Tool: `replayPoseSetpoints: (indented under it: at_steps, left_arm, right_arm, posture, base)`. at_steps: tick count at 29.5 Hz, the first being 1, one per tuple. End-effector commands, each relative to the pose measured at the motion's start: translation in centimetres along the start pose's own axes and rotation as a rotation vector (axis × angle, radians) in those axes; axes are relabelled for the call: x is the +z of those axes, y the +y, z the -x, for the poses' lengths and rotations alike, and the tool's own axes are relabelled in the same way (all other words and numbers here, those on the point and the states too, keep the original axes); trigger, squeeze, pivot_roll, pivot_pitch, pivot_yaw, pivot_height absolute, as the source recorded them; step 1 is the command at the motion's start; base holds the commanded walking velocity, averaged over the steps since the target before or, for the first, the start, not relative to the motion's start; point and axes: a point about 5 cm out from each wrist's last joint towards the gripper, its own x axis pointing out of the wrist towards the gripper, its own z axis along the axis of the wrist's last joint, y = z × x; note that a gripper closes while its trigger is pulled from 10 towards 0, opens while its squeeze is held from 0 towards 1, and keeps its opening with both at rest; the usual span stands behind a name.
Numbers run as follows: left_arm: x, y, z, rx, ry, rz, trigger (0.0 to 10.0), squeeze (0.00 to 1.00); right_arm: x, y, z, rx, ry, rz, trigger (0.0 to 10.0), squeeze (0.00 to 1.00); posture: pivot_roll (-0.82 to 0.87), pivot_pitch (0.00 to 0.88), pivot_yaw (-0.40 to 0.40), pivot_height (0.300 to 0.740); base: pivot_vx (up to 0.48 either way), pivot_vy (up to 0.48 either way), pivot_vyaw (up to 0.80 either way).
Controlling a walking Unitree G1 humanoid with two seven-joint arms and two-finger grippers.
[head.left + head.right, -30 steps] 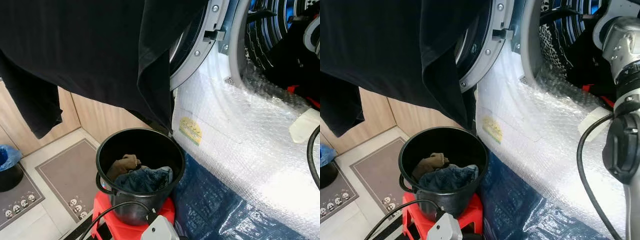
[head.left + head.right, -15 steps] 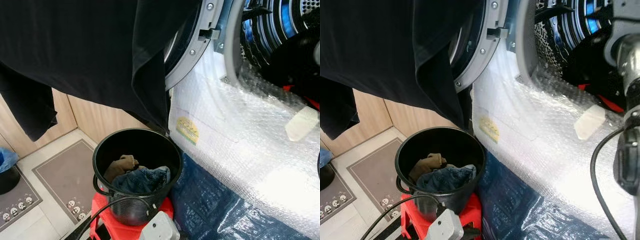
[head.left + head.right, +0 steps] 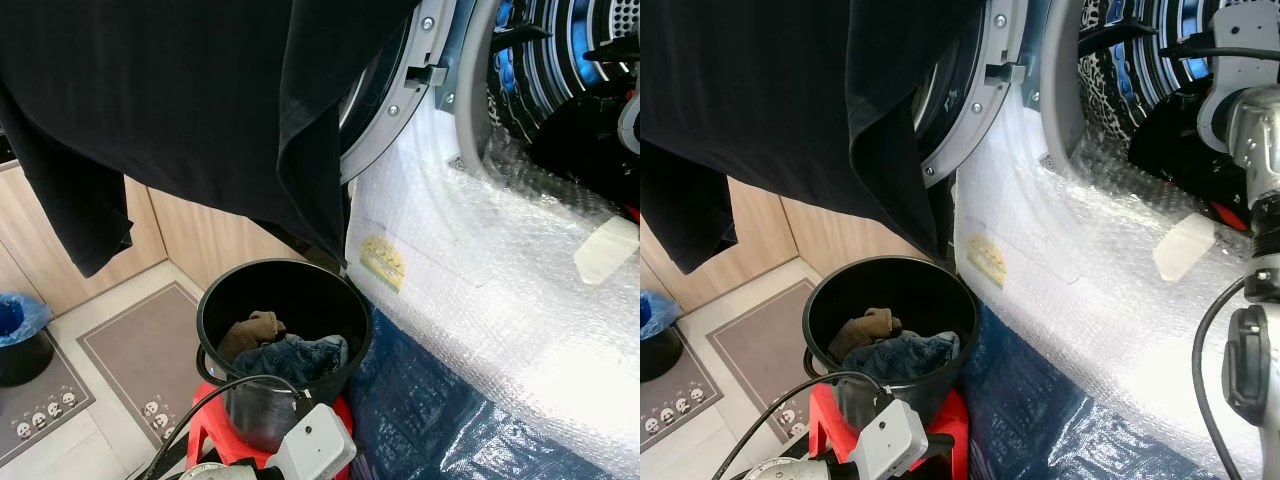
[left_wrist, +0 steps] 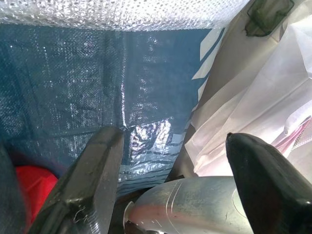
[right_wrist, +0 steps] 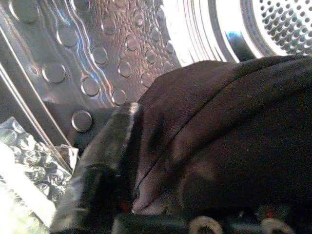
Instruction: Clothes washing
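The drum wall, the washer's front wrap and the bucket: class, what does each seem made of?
Drum wall: shiny metal, embossed dimples, likely steel. Front wrap: clear bubble wrap, its bubbles catching the light. Bucket: smooth black, probably plastic.

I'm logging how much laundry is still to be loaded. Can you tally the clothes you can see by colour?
Black: 2, the garment hanging over the door and the one in the drum against the right gripper's finger
Blue denim: 1, in the black bucket
Tan: 1, in the bucket
Total: 4
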Motion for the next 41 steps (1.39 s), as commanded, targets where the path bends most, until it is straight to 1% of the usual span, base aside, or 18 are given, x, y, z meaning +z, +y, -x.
replayPoseSetpoints:
  at_steps: [1, 5, 6, 7, 8, 10, 12, 19, 24, 28, 30, 32, 33, 34, 35, 36, 40, 41]
  left_arm:
    - [-0.1, 0.1, -0.1, 0.001, 0.005, -0.008, 10.0, 0.00]
    - [-0.1, 0.2, -0.1, 0.000, 0.004, -0.009, 10.0, 0.00]
    - [0.0, 0.5, -0.2, -0.004, 0.005, -0.022, 10.0, 0.00]
    - [0.3, 1.1, -0.2, -0.012, 0.008, -0.043, 10.0, 0.00]
    - [0.8, 2.0, -0.3, -0.021, 0.011, -0.080, 10.0, 0.00]
    - [1.0, 2.4, -0.2, -0.022, 0.011, -0.094, 10.0, 0.00]
    - [1.1, 2.6, -0.2, -0.020, 0.012, -0.100, 10.0, 0.00]
    - [1.6, 3.8, -0.2, -0.027, 0.011, -0.139, 10.0, 0.00]
    - [1.8, 4.2, -0.3, -0.033, 0.014, -0.153, 10.0, 0.00]
    - [2.0, 4.6, -0.3, -0.035, 0.016, -0.162, 10.0, 0.00]
    - [2.0, 4.8, -0.3, -0.038, 0.017, -0.171, 10.0, 0.00]
    - [2.1, 4.8, -0.3, -0.039, 0.017, -0.174, 10.0, 0.00]
    - [2.1, 4.9, -0.3, -0.039, 0.017, -0.175, 10.0, 0.00]
    - [2.1, 4.9, -0.3, -0.038, 0.018, -0.175, 10.0, 0.00]
    - [2.0, 4.9, -0.3, -0.037, 0.019, -0.173, 10.0, 0.00]
    - [2.0, 4.9, -0.3, -0.035, 0.020, -0.168, 10.0, 0.00]
    - [1.9, 4.9, -0.3, -0.030, 0.021, -0.159, 10.0, 0.00]
    - [1.9, 5.0, -0.2, -0.029, 0.020, -0.160, 10.0, 0.00]
  right_arm:
    - [0.2, -0.7, 0.6, -0.022, -0.013, -0.011, 10.0, 1.00]
    - [0.1, -0.6, 1.0, -0.023, -0.015, -0.010, 10.0, 1.00]
    - [0.0, -1.2, 1.5, -0.038, -0.016, -0.010, 10.0, 1.00]
    - [-0.3, -2.2, 2.5, -0.049, -0.018, -0.012, 10.0, 1.00]
    - [-0.8, -3.4, 4.3, -0.060, -0.031, 0.000, 10.0, 1.00]
    - [-0.8, -3.5, 5.0, -0.048, -0.059, 0.006, 10.0, 1.00]
    - [-0.8, -3.5, 5.3, -0.043, -0.065, 0.002, 10.0, 1.00]
    - [-1.3, -3.0, 7.6, 0.006, -0.145, -0.010, 10.0, 1.00]
    - [-1.6, -2.7, 8.4, 0.019, -0.165, -0.001, 10.0, 1.00]
    - [-1.7, -2.1, 8.6, 0.024, -0.164, 0.001, 10.0, 1.00]
    - [-2.0, -1.3, 8.5, 0.050, -0.144, -0.031, 10.0, 1.00]
    - [-2.1, -1.0, 8.5, 0.061, -0.137, -0.045, 10.0, 1.00]
    - [-2.4, -0.9, 8.5, 0.060, -0.125, -0.038, 10.0, 0.89]
    - [-2.6, -0.8, 8.5, 0.057, -0.120, -0.031, 10.0, 0.54]
    - [-2.8, -0.8, 8.6, 0.058, -0.111, -0.025, 10.0, 0.30]
    - [-2.9, -0.9, 8.6, 0.058, -0.109, -0.027, 10.0, 0.00]
    - [-3.0, -1.0, 9.0, 0.088, -0.099, -0.032, 10.0, 0.00]
    - [-3.0, -1.2, 9.3, 0.109, -0.088, -0.009, 10.0, 0.00]
  posture:
    - [-0.11, 0.015, -0.092, 0.740]
    - [-0.11, 0.015, -0.092, 0.740]
    - [-0.12, 0.000, -0.069, 0.740]
    - [-0.14, 0.000, -0.035, 0.740]
    - [-0.14, 0.000, -0.027, 0.740]
    - [-0.15, 0.000, -0.017, 0.740]
    - [-0.15, 0.000, -0.009, 0.740]
    - [-0.17, 0.000, 0.025, 0.740]
    - [-0.18, 0.000, 0.036, 0.740]
    - [-0.19, 0.000, 0.043, 0.740]
    - [-0.19, 0.000, 0.043, 0.740]
    - [-0.19, 0.000, 0.044, 0.740]
    - [-0.19, 0.000, 0.043, 0.740]
    - [-0.19, 0.000, 0.042, 0.740]
    - [-0.19, 0.000, 0.041, 0.740]
    - [-0.19, 0.000, 0.040, 0.740]
    - [-0.18, 0.000, 0.037, 0.740]
    - [-0.18, 0.000, 0.036, 0.740]
  base:
    - [0.000, 0.000, 0.00]
    - [0.000, 0.000, 0.00]
    - [0.000, 0.000, 0.00]
    - [0.000, 0.000, 0.00]
    - [0.000, 0.000, 0.00]
    - [0.000, 0.000, 0.00]
    - [0.000, 0.000, 0.00]
    - [0.000, 0.000, 0.00]
    - [0.000, 0.000, 0.00]
    - [0.000, 0.000, 0.00]
    - [0.000, 0.000, 0.00]
    - [0.000, 0.000, 0.00]
    - [0.000, 0.000, 0.00]
    - [0.000, 0.000, 0.00]
    - [0.000, 0.000, 0.00]
    - [0.000, 0.000, 0.00]
    - [0.000, 0.000, 0.00]
    - [0.000, 0.000, 0.00]
